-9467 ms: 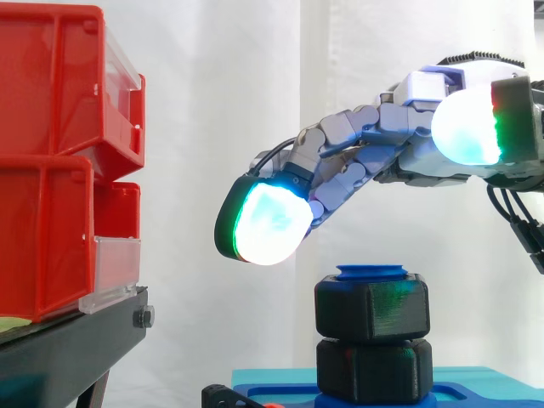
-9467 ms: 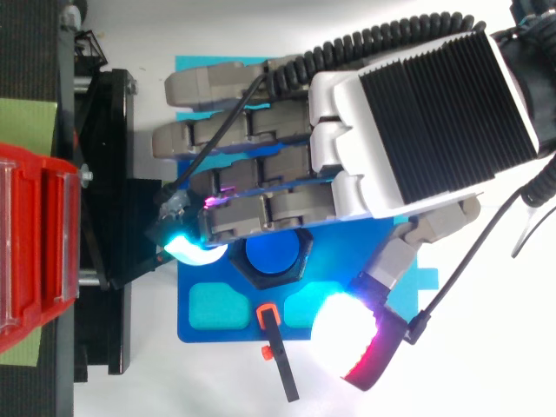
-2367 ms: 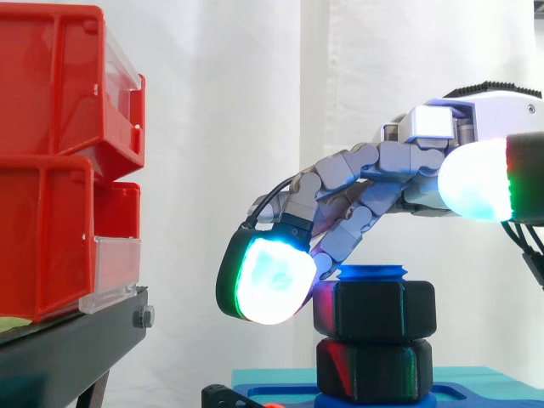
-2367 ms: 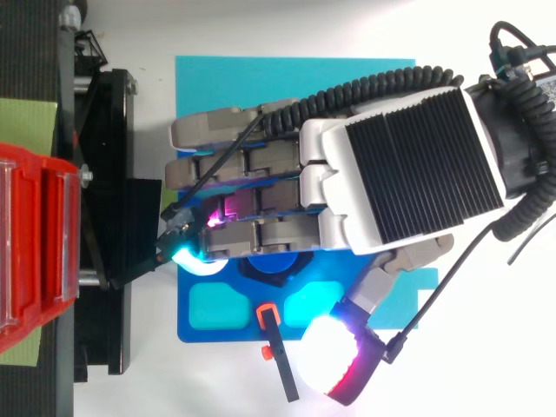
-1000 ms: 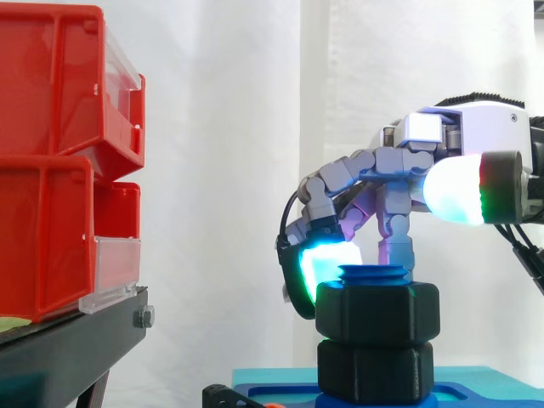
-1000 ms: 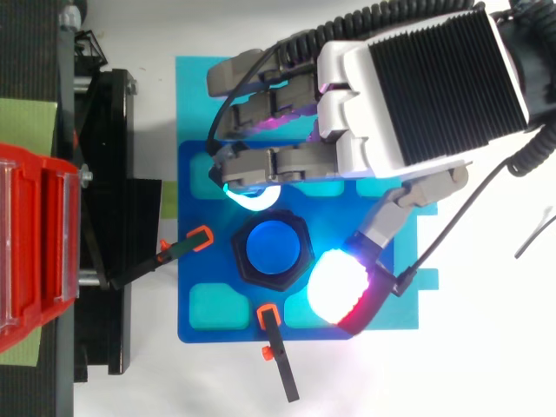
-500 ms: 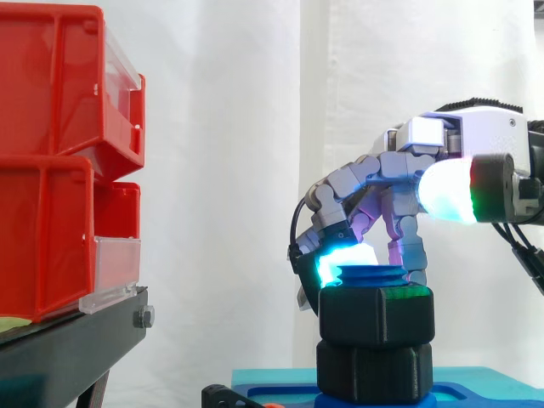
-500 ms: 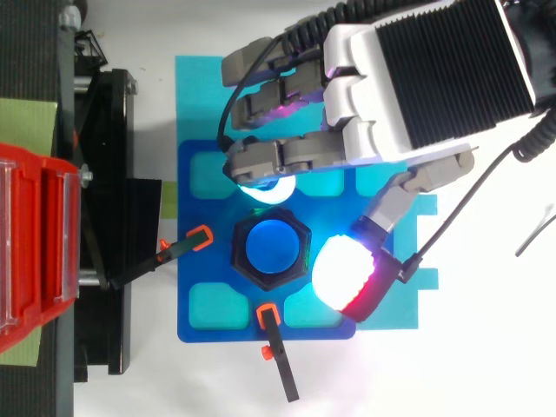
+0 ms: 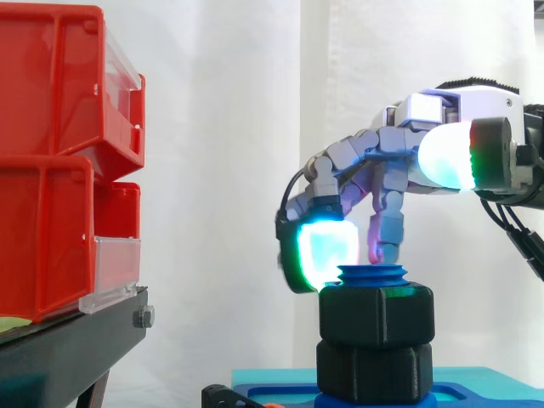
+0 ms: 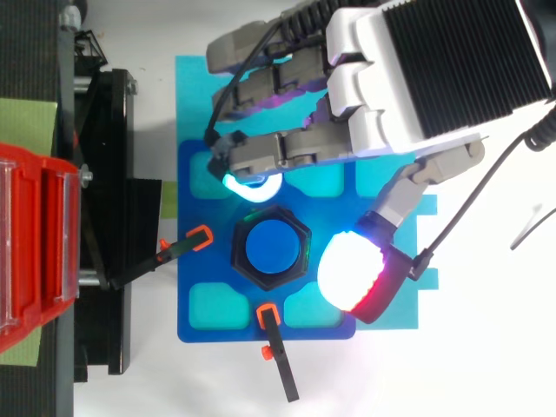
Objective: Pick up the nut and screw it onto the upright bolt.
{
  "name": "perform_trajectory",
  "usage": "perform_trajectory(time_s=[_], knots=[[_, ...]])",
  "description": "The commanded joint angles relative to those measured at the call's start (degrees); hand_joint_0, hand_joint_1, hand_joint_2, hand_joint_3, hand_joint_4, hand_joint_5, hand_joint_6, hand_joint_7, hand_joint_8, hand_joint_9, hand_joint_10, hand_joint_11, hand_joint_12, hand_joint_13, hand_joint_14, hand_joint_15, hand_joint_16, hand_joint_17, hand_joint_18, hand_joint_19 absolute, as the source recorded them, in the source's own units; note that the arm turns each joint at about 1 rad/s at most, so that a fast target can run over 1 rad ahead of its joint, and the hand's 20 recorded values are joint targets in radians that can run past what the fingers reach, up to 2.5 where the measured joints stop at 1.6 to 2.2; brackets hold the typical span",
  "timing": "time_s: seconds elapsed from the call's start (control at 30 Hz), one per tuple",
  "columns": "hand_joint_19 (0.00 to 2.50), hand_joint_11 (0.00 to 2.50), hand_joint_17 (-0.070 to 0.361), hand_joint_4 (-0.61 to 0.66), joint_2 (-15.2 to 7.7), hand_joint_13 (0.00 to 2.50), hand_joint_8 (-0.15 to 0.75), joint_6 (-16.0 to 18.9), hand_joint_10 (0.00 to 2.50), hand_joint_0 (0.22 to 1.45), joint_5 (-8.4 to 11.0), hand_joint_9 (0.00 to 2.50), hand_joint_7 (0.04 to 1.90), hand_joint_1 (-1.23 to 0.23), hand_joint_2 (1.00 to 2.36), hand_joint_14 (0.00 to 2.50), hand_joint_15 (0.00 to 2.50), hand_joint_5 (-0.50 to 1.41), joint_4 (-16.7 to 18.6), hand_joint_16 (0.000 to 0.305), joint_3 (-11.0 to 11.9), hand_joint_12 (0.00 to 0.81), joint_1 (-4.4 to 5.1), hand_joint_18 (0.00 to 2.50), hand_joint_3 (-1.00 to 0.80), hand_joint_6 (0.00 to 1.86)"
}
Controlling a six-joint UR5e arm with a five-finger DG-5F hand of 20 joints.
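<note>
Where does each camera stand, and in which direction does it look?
Side view: beside the work at about its height, looking level across the upper nut on the blue bolt; the hand reaches in from the right.
Top view: above, looking straight down on the blue base; the hand's back reaches in from the upper right.
Both show the hand, upper nut, bolt and red bins.

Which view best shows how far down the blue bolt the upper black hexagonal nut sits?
Side view: the upper black hexagonal nut rests on a second black nut, blue bolt threads showing above. Top view gives its hexagonal outline.
</note>
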Motion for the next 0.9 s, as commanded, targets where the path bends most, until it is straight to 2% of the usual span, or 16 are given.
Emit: perform_trajectory(time_s=[0.0,0.07,0.13,0.3,0.37,0.47,0.5,0.53,0.57,0.6,0.87], knots=[[0.0,0.0,0.104,0.24,0.0,0.61,0.146,0.1,0.0,0.43,-0.49,1.23,0.87,-0.1,1.0,0.0,0.0,-0.01,-0.1,0.046,0.7,0.278,-0.17,0.39,-0.5,0.5],[0.0,0.0,0.107,0.24,0.0,0.55,0.171,0.1,0.0,0.43,-1.63,1.15,0.81,-0.1,1.0,0.0,0.0,-0.03,-0.5,0.047,2.3,0.294,-0.26,0.33,-0.5,0.5],[0.0,0.0,0.109,0.23,0.0,0.49,0.198,-0.1,0.0,0.43,-1.81,1.02,0.75,-0.1,1.0,0.0,0.0,-0.06,-0.8,0.048,2.9,0.315,-0.26,0.26,-0.5,0.5],[0.0,0.0,0.116,0.19,0.0,0.3,0.223,-0.4,0.0,0.42,-1.72,0.74,0.65,-0.12,1.0,0.0,0.0,-0.11,-0.5,0.052,3.1,0.347,-0.26,0.06,-0.5,0.5],[0.0,0.0,0.118,0.18,0.0,0.23,0.222,-0.8,0.0,0.41,-1.37,0.65,0.62,-0.12,1.0,0.0,0.0,-0.13,-0.8,0.052,3.1,0.357,0.18,0.0,-0.5,0.5],[0.0,0.0,0.121,0.13,-0.1,0.09,0.218,-1.1,0.0,0.41,-1.01,0.52,0.58,-0.12,1.0,0.0,0.0,-0.15,-1.1,0.054,2.7,0.369,0.71,0.0,-0.5,0.5],[0.0,0.0,0.124,0.13,-0.1,0.0,0.216,-1.1,0.0,0.41,-0.84,0.41,0.57,-0.1,1.0,0.0,0.0,-0.16,-1.1,0.055,2.5,0.372,0.79,0.0,-0.5,0.5],[0.0,0.0,0.126,0.11,-0.1,0.0,0.211,-1.0,0.0,0.41,-0.49,0.36,0.56,-0.1,1.0,0.0,0.0,-0.16,-0.8,0.056,1.9,0.365,0.97,0.0,-0.5,0.5],[0.0,0.0,0.128,0.11,0.0,0.0,0.206,-0.9,0.0,0.41,0.57,0.33,0.56,-0.1,1.0,0.0,0.0,-0.17,-0.2,0.057,0.9,0.365,1.58,0.0,-0.5,0.5],[0.0,0.0,0.131,0.1,-0.1,0.0,0.205,-0.9,0.0,0.41,0.74,0.31,0.56,-0.1,1.0,0.0,0.0,-0.17,0.1,0.058,0.9,0.366,1.76,0.0,-0.5,0.5],[0.0,0.0,0.134,0.12,-0.1,0.0,0.2,-0.8,0.0,0.41,1.71,0.24,0.56,-0.11,1.0,0.0,0.0,-0.17,1.1,0.06,-1.4,0.364,2.55,0.0,-0.5,0.5]])
